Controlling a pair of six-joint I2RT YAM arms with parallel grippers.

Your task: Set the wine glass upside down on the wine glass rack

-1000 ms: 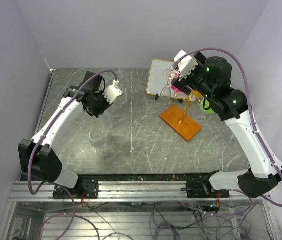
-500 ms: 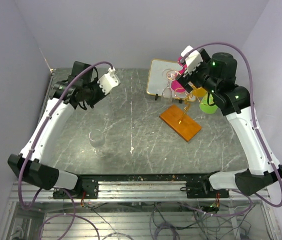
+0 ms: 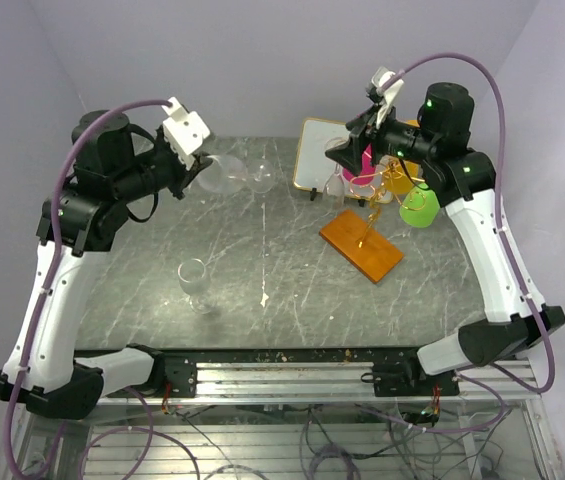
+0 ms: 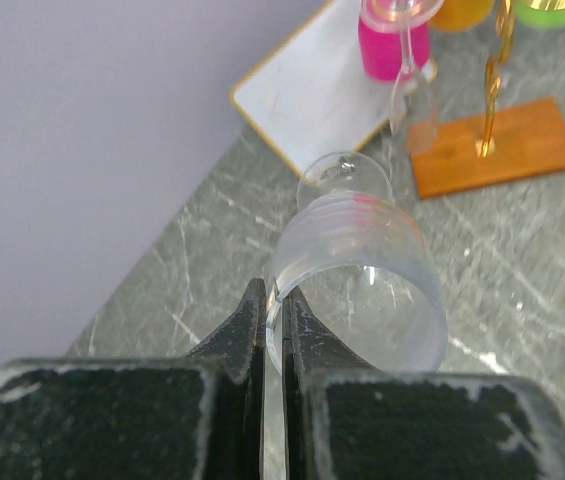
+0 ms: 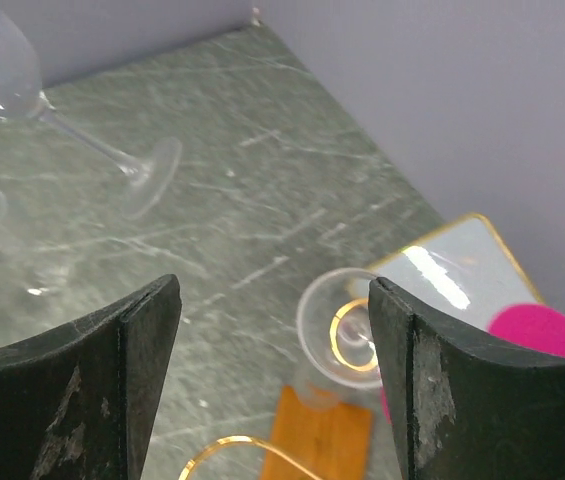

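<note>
Overhead, the left gripper (image 4: 274, 308) pinches the rim of the wine glass (image 4: 360, 268), with its fingers pressed together on the glass wall. It holds the glass lying sideways in the air at about 11 o'clock over the table (image 3: 262, 250), foot pointing towards 3 o'clock. The rack (image 3: 364, 247) stands at 3 o'clock, well apart from the held glass, its orange base flat on the table and its gold post rising from it. The right gripper (image 5: 273, 320) hangs above the rack with its fingers spread wide, gripping nothing. A second glass (image 3: 195, 284) stands upright at 8 o'clock. A gold-framed panel (image 3: 312, 150) lies at 1 o'clock, and a pink cup (image 4: 392, 45) sits near the rack.
</note>
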